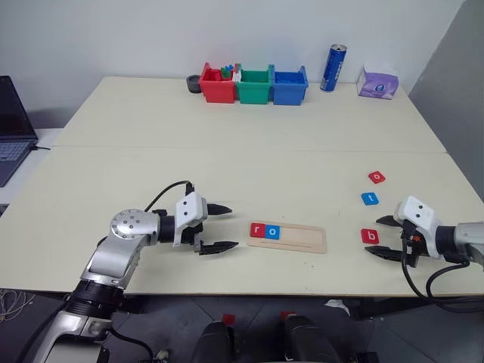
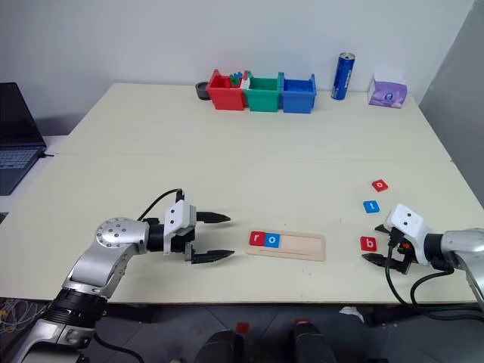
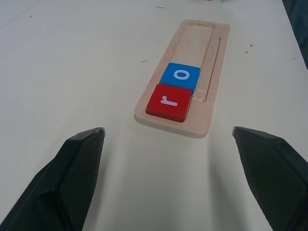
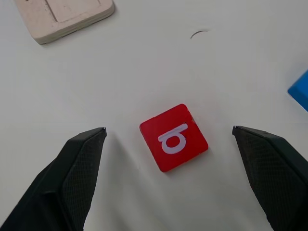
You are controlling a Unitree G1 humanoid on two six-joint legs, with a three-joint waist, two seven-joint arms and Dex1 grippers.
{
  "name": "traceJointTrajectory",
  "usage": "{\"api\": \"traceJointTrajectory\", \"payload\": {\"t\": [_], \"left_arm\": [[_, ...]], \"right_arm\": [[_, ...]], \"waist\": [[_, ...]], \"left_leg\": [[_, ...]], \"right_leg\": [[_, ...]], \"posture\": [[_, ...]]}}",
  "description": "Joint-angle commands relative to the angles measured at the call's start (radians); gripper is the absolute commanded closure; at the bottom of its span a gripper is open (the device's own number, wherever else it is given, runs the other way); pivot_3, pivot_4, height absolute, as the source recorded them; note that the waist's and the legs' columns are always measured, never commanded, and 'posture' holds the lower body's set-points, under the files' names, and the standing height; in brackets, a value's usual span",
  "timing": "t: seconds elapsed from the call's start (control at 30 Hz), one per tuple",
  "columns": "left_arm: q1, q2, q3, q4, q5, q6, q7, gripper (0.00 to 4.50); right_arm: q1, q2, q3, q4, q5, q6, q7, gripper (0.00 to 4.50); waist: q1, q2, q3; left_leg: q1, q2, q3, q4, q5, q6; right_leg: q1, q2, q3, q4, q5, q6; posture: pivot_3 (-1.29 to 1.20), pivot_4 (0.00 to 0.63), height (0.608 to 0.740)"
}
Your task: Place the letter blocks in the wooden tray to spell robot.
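The wooden tray [image 1: 291, 236] lies near the table's front edge and holds a red r block [image 1: 258, 230] and a blue o block [image 1: 273, 232] at its left end. A red b block [image 1: 370, 236], a blue t block [image 1: 370, 199] and a red o block [image 1: 376, 177] lie loose on the table to its right. My right gripper [image 1: 382, 236] is open just right of the b block [image 4: 173, 137], which lies between its fingers' line. Left of the tray, my left gripper [image 1: 225, 226] stands open and empty, pointing at the tray [image 3: 185, 82].
Red [image 1: 218, 84], green [image 1: 253, 85] and blue [image 1: 290, 85] bins stand at the table's far edge, with a blue can [image 1: 333, 68] and a purple tissue pack [image 1: 377, 82] to their right. A laptop [image 1: 11, 125] sits at the far left.
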Motion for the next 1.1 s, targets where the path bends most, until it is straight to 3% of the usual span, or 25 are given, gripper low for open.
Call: {"api": "traceJointTrajectory", "payload": {"t": [0.03, 0.1, 0.17, 0.43, 0.63, 0.8, 1.1], "left_arm": [[-0.002, 0.005, 0.011, -0.051, -0.009, 0.003, 0.008, 0.00], [-0.001, 0.006, 0.010, -0.055, -0.008, 0.005, 0.010, 0.00], [-0.001, 0.007, 0.010, -0.058, -0.008, 0.008, 0.013, 0.00], [0.018, 0.021, 0.022, -0.037, -0.006, 0.000, 0.009, 0.00], [0.031, 0.034, 0.028, -0.029, -0.006, -0.013, 0.009, 0.00], [0.030, 0.033, 0.026, -0.030, -0.009, -0.007, 0.011, 0.00], [0.016, 0.018, 0.020, -0.007, -0.001, -0.024, 0.020, 0.00]], "right_arm": [[-0.067, -0.012, 0.046, 0.073, -0.056, -0.067, 0.058, 0.03], [-0.102, -0.004, 0.069, 0.121, -0.076, -0.085, 0.075, 0.03], [-0.124, 0.004, 0.079, 0.147, -0.081, -0.086, 0.093, 0.40], [-0.134, 0.005, 0.050, 0.146, -0.042, -0.038, 0.137, 3.05], [-0.110, -0.013, 0.002, -0.136, 0.067, 0.110, 0.145, 3.05], [-0.124, 0.049, 0.066, -0.365, 0.108, 0.230, 0.078, 3.05], [-0.287, 0.213, 0.249, -0.361, 0.011, 0.339, -0.068, 3.05]], "waist": [[0.000, 0.000, 0.000], [0.000, 0.000, 0.000], [0.000, 0.000, 0.000], [0.000, 0.000, 0.000], [0.000, 0.001, 0.001], [0.001, 0.001, 0.001], [0.001, 0.001, 0.001]], "left_leg": [[0.000, 0.000, 0.000, 0.000, 0.000, 0.000], [0.000, 0.000, 0.000, 0.000, 0.000, 0.000], [0.000, 0.000, 0.000, 0.000, 0.000, 0.000], [0.000, 0.000, 0.000, 0.000, 0.000, 0.000], [0.000, 0.000, -0.002, 0.000, 0.000, 0.000], [0.000, 0.001, -0.003, 0.000, 0.000, 0.000], [0.000, 0.001, -0.003, 0.001, 0.000, 0.000]], "right_leg": [[0.000, 0.000, 0.000, 0.000, 0.000, 0.000], [0.000, 0.000, 0.000, 0.000, 0.000, 0.000], [0.000, 0.000, 0.000, 0.000, 0.000, 0.000], [0.000, 0.000, -0.001, 0.000, 0.000, -0.001], [0.000, 0.000, -0.001, 0.001, 0.002, -0.003], [0.000, 0.000, -0.001, 0.001, 0.000, 0.000], [-0.001, 0.000, -0.001, 0.001, 0.000, 0.000]], "posture": [[0.00, 0.150, 0.740], [0.00, 0.150, 0.740], [0.00, 0.150, 0.740], [0.00, 0.150, 0.740], [0.00, 0.150, 0.740], [0.00, 0.150, 0.740], [0.00, 0.150, 0.740]]}}
